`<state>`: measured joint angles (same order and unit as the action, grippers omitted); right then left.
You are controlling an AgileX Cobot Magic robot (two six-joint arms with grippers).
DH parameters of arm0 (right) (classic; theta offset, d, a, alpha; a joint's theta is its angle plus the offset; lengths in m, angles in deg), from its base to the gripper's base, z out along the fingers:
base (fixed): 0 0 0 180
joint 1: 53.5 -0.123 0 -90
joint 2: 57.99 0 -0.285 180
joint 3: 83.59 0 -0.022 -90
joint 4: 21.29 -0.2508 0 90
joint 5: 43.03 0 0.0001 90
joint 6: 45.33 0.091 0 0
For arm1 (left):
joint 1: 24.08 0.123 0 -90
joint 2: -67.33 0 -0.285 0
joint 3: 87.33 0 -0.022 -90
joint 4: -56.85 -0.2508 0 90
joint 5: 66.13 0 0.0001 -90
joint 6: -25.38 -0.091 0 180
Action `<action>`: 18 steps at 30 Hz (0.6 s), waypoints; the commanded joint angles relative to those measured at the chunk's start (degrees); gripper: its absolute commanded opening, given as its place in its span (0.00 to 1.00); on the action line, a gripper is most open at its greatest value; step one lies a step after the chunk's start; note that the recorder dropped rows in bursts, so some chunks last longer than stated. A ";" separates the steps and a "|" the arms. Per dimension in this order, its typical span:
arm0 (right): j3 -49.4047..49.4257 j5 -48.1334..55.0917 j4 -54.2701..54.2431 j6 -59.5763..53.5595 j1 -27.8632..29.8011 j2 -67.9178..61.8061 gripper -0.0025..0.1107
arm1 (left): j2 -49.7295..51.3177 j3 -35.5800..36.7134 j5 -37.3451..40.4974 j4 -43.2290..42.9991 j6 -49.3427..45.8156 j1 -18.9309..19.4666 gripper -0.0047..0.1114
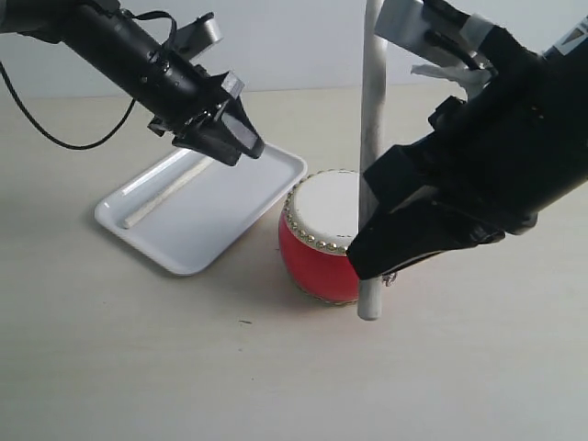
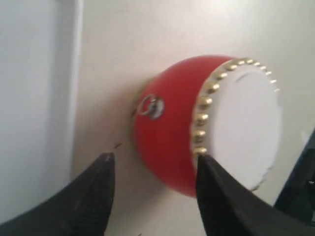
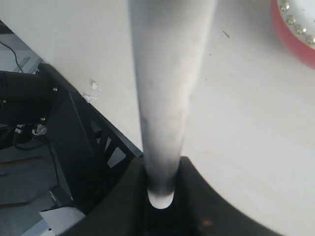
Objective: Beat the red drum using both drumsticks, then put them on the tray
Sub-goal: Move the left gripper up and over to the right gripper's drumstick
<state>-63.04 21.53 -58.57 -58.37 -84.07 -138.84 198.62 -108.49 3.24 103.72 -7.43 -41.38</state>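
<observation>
The tray (image 1: pixel 175 266) lies just left of the drum (image 1: pixel 317 262), with one stick (image 1: pixel 170 193) lying along its far side. The right gripper (image 1: pixel 367 262) is clamped on the other stick (image 1: pixel 372 110), upright in front of the drum. The left gripper (image 1: pixel 241 147) hangs over the tray's drum-side edge, jaws apart and empty.

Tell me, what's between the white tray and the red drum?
Just bare table, nothing else. The left wrist view shows that strip between the tray and the red drum.

The tray (image 1: pixel 230 211), holding one drumstick (image 1: pixel 173 191), lies left of the drum (image 1: pixel 312 262); another drumstick (image 1: pixel 372 110) stands before it.
</observation>
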 commanded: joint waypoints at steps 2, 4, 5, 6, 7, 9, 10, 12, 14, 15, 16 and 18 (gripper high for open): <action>3.69 -6.55 0.39 -0.74 -0.09 0.19 0.02 | -2.73 4.26 0.59 10.60 -5.48 0.76 0.47; 6.28 -8.42 0.29 -0.98 -0.09 0.19 0.02 | -3.41 6.99 0.59 12.87 -6.21 1.86 0.47; 7.80 -9.15 -0.04 -1.91 -0.09 0.19 0.02 | -3.68 8.27 0.59 13.93 -7.07 2.40 0.47; 9.20 -9.99 -0.25 -2.51 -0.09 0.19 0.02 | -3.98 10.01 0.59 15.31 -7.96 3.06 0.47; 10.14 -10.56 -0.62 -2.98 -0.09 0.19 0.02 | -4.50 11.85 0.59 16.82 -9.01 3.76 0.47; 11.45 -10.80 -2.91 -5.44 0.02 0.19 0.02 | -5.45 15.37 0.59 20.14 -11.11 4.85 0.47; 11.76 -10.69 -4.26 -7.52 0.02 0.19 0.02 | -6.10 17.30 0.59 21.57 -12.12 5.32 0.47; 11.76 -10.50 -7.66 -11.01 0.02 0.19 0.02 | -7.57 20.94 0.59 23.88 -13.73 5.94 0.47; 11.76 -11.43 -10.31 -14.02 0.02 0.19 0.02 | -9.34 24.08 0.59 25.72 -15.72 5.94 0.47; 11.76 -11.78 -10.97 -14.75 0.28 -0.13 0.02 | -10.10 25.28 0.59 26.34 -16.86 5.94 0.47; 11.76 -11.39 -12.11 -15.66 0.80 -0.46 0.02 | -11.17 26.66 0.59 27.04 -17.89 5.94 0.47; 11.76 -7.92 -14.15 -19.13 3.02 -2.01 0.02 | -13.25 28.84 0.59 28.14 -19.25 5.94 0.47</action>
<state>-51.51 11.53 -69.71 -72.79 -83.06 -139.46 188.35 -82.28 3.52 129.08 -23.90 -35.45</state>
